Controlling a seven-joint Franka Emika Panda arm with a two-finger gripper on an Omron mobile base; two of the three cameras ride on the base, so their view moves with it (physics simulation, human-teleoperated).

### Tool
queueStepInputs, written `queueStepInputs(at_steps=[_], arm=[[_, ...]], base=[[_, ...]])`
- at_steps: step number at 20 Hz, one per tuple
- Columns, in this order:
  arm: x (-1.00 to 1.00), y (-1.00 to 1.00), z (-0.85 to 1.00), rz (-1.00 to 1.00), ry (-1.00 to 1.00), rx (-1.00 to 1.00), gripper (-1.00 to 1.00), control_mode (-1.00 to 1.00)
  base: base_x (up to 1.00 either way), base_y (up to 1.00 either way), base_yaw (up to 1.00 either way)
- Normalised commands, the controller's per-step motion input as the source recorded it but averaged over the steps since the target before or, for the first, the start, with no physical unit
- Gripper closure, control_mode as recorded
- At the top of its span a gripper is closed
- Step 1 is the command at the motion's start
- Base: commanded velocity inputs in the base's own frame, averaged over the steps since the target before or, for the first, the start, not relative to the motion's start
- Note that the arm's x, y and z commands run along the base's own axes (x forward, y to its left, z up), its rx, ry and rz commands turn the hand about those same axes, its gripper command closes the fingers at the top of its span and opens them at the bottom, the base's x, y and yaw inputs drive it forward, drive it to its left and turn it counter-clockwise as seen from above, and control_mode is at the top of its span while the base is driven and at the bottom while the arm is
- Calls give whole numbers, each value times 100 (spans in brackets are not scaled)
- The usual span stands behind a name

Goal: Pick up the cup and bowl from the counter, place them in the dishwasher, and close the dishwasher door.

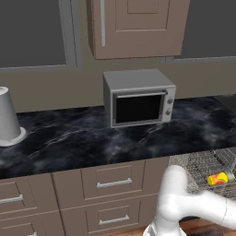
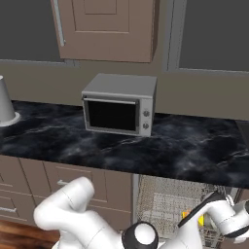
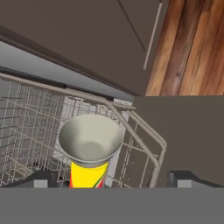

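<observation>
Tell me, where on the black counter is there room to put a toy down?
The counter is bare between the paper towel roll and the microwave, and along the front edge before the microwave. More bare room lies right of the microwave. The dishwasher rack is mostly empty.

We see the arm [image 1: 184, 203] as a run of smooth, glossy white tubular segments with rounded, bulbous elbows, and a thin dark seam rings the link near the right edge of the left base view. In the right base view a black round joint [image 2: 139, 237] carries a white cap at its centre, and a black band [image 2: 197, 214] runs along the white link towards the wrist. The pincer [image 3: 112, 179] ends in two small dark, blocky finger tips [image 3: 186, 178] with flat tops.
</observation>
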Motion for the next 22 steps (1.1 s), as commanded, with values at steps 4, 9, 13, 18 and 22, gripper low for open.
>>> queueStepInputs(at_steps=[4, 9, 13, 18, 22], arm=[[-52, -11, 14, 0, -3, 0, -100, -100], [-45, -4, 5, 0, -3, 0, -100, -100], [-41, 6, -1, 0, -6, 0, -100, -100], [-60, 6, -15, 0, -7, 0, -100, -100], [-65, 0, 26, 0, -15, 0, -100, -100]], base=[[0, 0, 0], [0, 0, 0], [0, 0, 0], [0, 0, 0], [0, 0, 0]])
